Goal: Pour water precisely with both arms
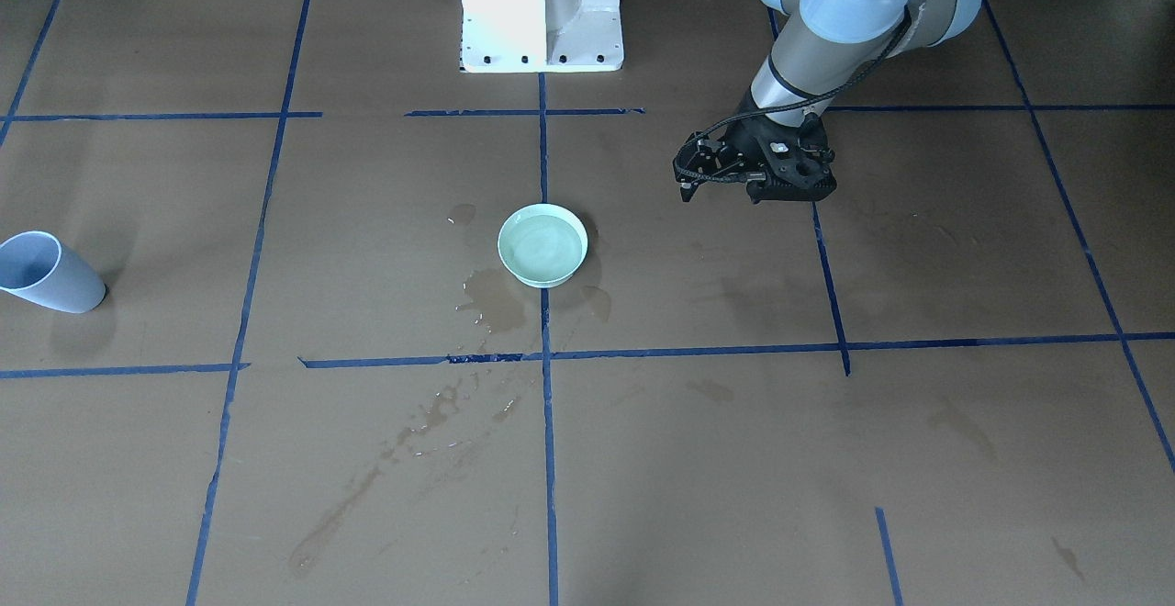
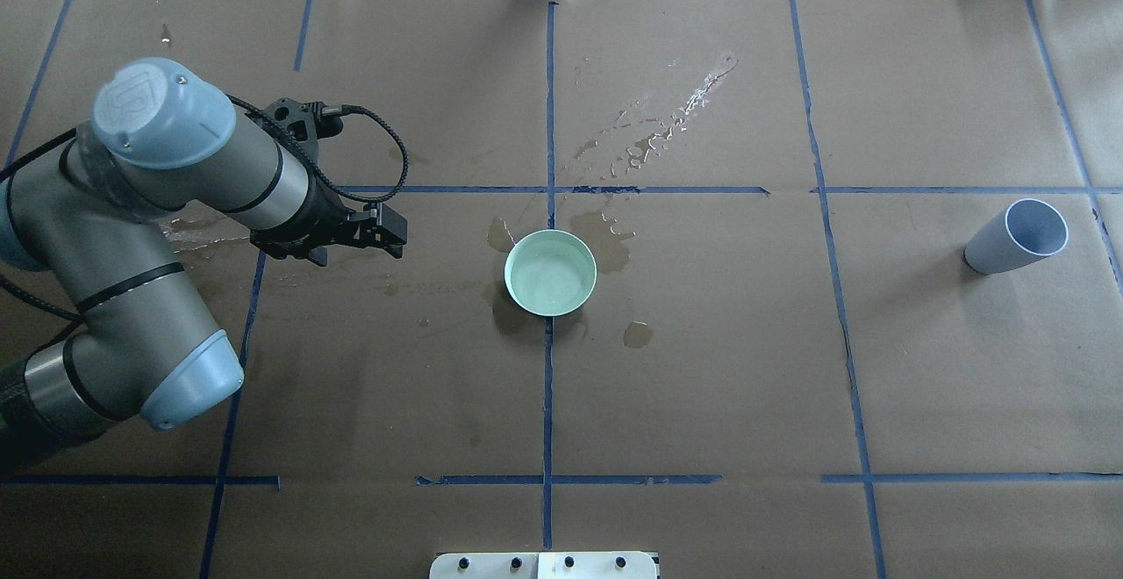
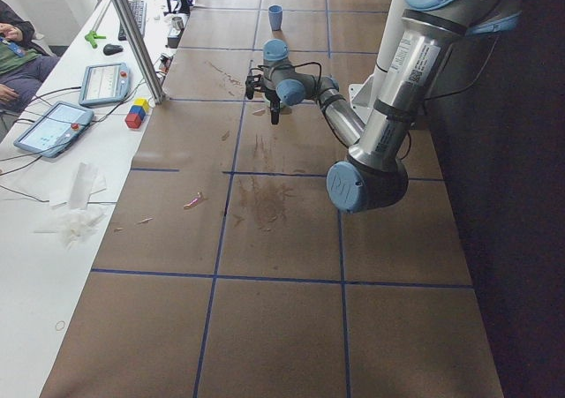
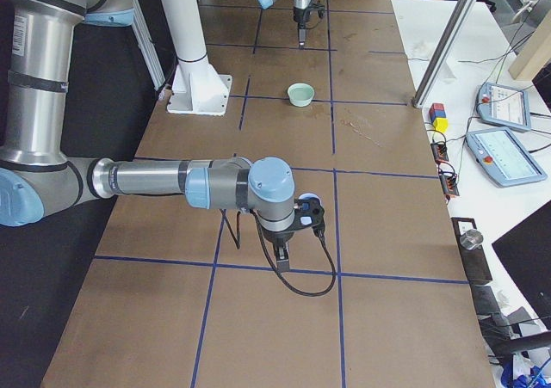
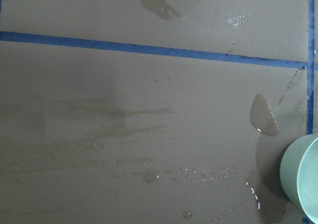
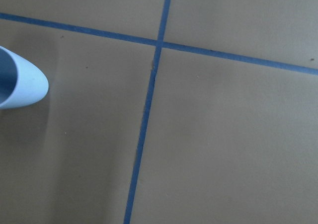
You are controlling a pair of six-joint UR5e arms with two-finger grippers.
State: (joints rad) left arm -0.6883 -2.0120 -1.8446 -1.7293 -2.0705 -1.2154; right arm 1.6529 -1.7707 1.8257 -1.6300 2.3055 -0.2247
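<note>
Judging by how things lie, the pour is either over or not begun, since neither hand carries a vessel. The water sits in a shallow, round, pale green bowl at the middle of the brown-paper-covered counter, with a faint sheen on its surface. Glistening beads and dark wet stains mark the paper around it.

The left hand hangs over the counter to one side of the bowl and clear of it. Its black fingers look parted and grip nothing. The right hand points down just beside an upright, tapered, pale blue-grey plastic cup, which stands well apart from the bowl on the robot's right. Whether that hand is open or closed I cannot tell.

If more water is due, the right hand would need to close squarely on the cup's smooth, slightly conical wall, below the thin rim. The left hand would probably have to steady the bowl.

The bowl looks hard and glossy, so it may slide on the wet paper. The paper itself is matte and absorbent, divided by strips of blue tape.
</note>
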